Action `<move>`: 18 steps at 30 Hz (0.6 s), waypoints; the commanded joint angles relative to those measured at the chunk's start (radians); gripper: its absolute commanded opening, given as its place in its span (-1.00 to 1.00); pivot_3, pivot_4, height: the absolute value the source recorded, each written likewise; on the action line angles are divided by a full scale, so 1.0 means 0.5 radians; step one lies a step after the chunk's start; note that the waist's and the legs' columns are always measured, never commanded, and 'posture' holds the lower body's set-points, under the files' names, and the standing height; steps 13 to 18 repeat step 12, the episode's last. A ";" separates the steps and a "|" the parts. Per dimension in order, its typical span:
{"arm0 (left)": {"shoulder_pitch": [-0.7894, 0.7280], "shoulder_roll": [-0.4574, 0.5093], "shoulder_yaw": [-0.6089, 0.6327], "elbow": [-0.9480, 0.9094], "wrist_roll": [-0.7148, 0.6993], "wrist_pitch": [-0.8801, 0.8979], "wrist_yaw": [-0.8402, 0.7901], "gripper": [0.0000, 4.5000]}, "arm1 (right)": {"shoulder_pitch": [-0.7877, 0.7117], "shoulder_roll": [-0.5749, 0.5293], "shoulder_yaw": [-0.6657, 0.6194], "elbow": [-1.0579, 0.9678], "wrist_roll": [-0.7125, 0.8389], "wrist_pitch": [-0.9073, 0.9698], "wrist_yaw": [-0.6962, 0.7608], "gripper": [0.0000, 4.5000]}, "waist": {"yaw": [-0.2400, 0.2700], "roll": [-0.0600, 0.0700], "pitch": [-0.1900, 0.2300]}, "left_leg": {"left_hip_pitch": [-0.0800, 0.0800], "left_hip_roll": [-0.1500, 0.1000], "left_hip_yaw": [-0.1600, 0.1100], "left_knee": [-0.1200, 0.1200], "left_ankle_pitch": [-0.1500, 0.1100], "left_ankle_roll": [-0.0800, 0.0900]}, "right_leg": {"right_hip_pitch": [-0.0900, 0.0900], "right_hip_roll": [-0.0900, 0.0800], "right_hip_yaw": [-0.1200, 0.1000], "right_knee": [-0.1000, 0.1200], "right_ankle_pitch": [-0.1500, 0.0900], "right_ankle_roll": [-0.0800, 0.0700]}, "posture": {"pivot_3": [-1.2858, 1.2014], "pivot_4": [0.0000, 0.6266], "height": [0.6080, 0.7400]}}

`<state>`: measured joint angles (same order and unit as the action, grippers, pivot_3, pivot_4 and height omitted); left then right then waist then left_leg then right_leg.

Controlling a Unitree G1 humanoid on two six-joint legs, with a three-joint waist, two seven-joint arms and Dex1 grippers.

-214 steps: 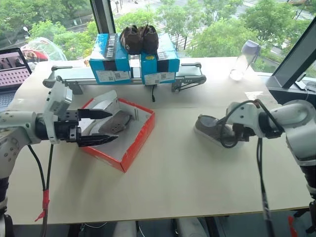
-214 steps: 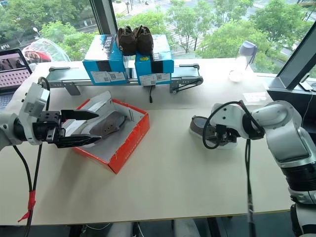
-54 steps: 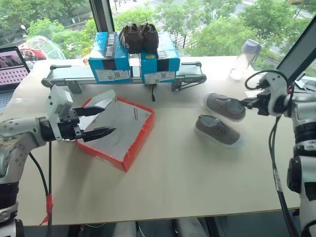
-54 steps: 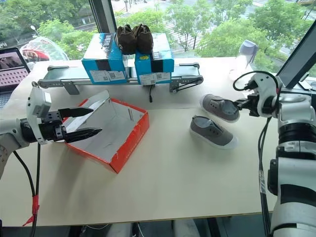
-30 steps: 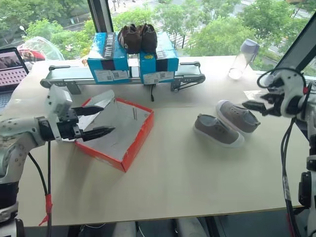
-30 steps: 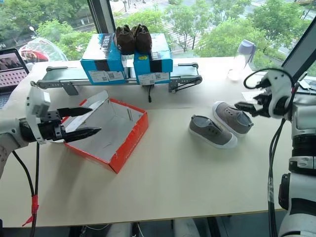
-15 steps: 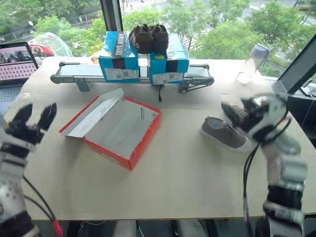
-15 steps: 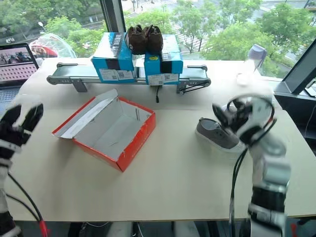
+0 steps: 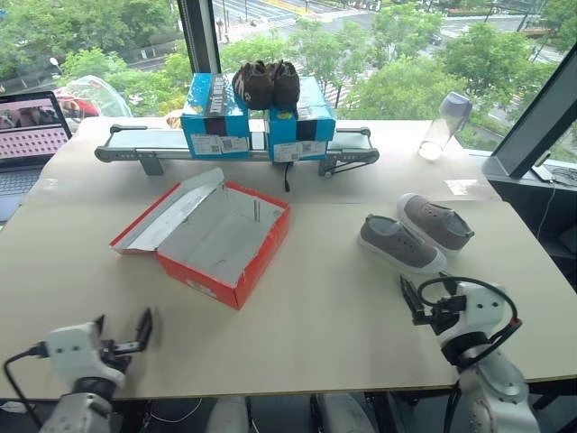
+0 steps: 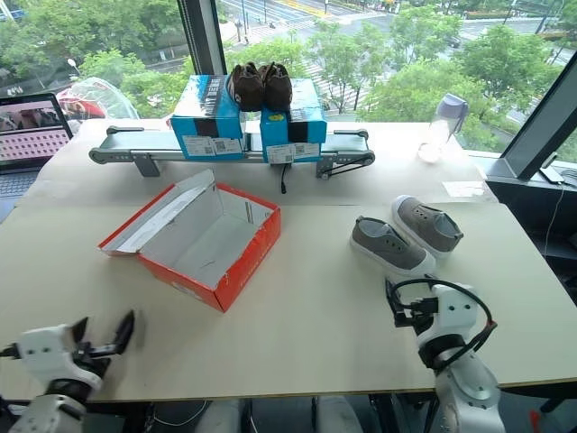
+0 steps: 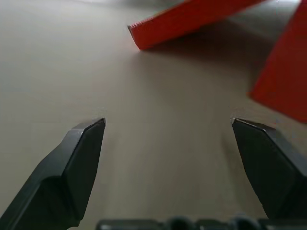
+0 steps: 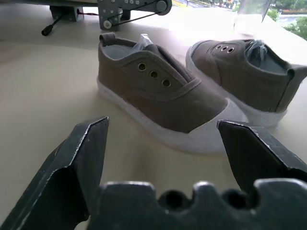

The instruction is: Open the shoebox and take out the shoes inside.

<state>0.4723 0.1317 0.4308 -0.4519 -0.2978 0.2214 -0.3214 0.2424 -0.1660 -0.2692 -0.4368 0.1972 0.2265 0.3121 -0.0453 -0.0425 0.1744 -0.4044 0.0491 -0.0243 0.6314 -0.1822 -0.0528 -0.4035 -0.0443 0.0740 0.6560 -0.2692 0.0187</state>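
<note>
The red shoebox [image 9: 236,267] stands open left of the table's middle, its lid [image 9: 167,209] folded out to the left and its white inside bare. Both grey shoes rest side by side on the table to the right, one [image 9: 398,244] nearer, the other [image 9: 437,222] behind it. My left gripper [image 9: 122,327] is open low at the near left edge, well short of the box, with red box edges [image 11: 192,19] ahead of it. My right gripper [image 9: 411,301] is open and empty near the front edge, facing the shoes [image 12: 160,91] a little way off.
At the back, two blue boxes [image 9: 252,115] with dark brown shoes [image 9: 262,83] on top sit on a small conveyor [image 9: 126,144]. A clear bottle [image 9: 444,124] stands back right, a laptop [image 9: 27,135] back left, a dark slanted frame [image 9: 532,126] at the right.
Both arms have dropped down and back to the table's near edge. The second grey shoe, held by the right gripper earlier, now lies beside the first. The camera view has shifted.
</note>
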 commanded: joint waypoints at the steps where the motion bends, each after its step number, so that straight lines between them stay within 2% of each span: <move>1: 0.014 -0.027 -0.195 -0.081 0.131 -0.033 0.070 1.00 | -0.082 0.006 0.021 0.023 -0.041 -0.022 -0.108 0.89 | 0.002 0.005 -0.003 | -0.001 0.000 0.001 0.000 0.000 0.000 | 0.000 -0.001 0.000 -0.001 0.000 0.000 | 0.03 -0.52 1.00; 7: -0.061 -0.074 -0.345 -0.076 0.202 -0.072 0.169 1.00 | -0.043 0.044 0.113 -0.017 -0.089 -0.031 -0.202 0.89 | 0.017 0.022 -0.014 | -0.006 -0.003 0.002 -0.004 0.008 0.013 | -0.001 -0.001 0.001 -0.001 -0.001 0.005 | 0.03 -0.52 1.00; 12: -0.137 -0.094 -0.410 -0.023 0.239 -0.088 0.235 1.00 | -0.052 0.050 0.188 -0.008 -0.118 -0.035 -0.239 0.89 | 0.012 0.022 -0.014 | -0.007 -0.003 0.001 -0.009 0.009 0.016 | -0.003 0.001 0.001 0.000 0.003 0.017 | 0.03 -0.52 1.00; 18: -0.137 -0.094 -0.410 -0.023 0.239 -0.088 0.235 1.00 | -0.052 0.050 0.188 -0.008 -0.118 -0.035 -0.239 0.89 | 0.012 0.022 -0.014 | -0.007 -0.003 0.001 -0.009 0.009 0.016 | -0.003 0.001 0.001 0.000 0.003 0.017 | 0.03 -0.52 1.00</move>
